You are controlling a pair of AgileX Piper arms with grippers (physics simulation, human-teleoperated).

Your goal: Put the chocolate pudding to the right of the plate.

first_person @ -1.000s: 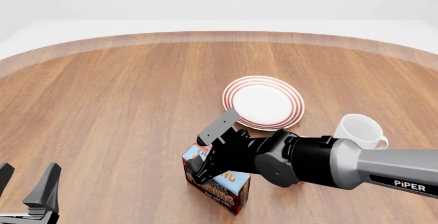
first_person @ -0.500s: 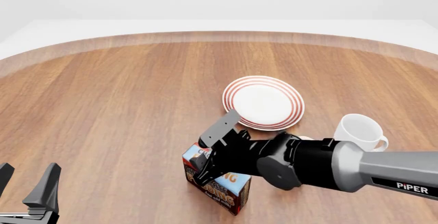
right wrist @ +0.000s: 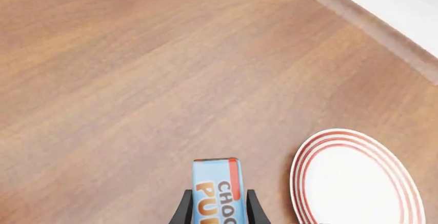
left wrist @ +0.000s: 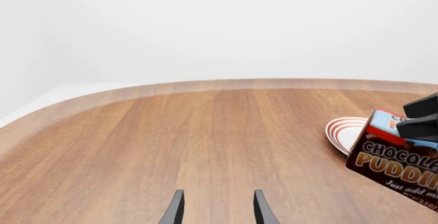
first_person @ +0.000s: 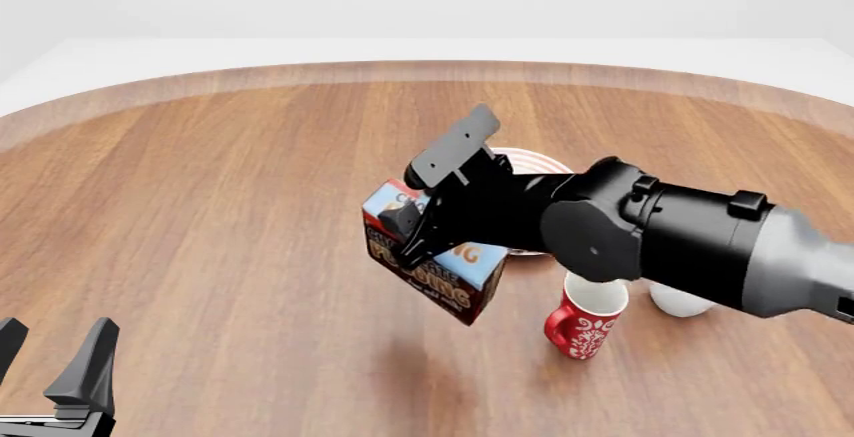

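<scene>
You had the chocolate pudding (first_person: 434, 262) up in the air, clear of the wooden table (first_person: 214, 207), with its soft shadow on the wood below it. It hung tilted over the middle part of the table, a bit closer to the near edge than the far edge. Your right gripper (first_person: 424, 219) was clamped on the box, one finger on each side, as the right wrist view showed with the blue top (right wrist: 217, 190) between the two dark fingers (right wrist: 183, 211). The plate (first_person: 534, 164) lay flat just behind the box, toward the far edge, and your right arm (first_person: 667, 242) covered most of it in the front view. A red mug (first_person: 585, 322) with white marks stood upright near the box, on the side toward the right edge. A white mug (first_person: 678, 302) sat just beside the red one, mostly hidden under the arm. Your left gripper (first_person: 54, 372) waited low at the near left corner, well apart from everything, with its fingers spread wide and nothing in them.
</scene>
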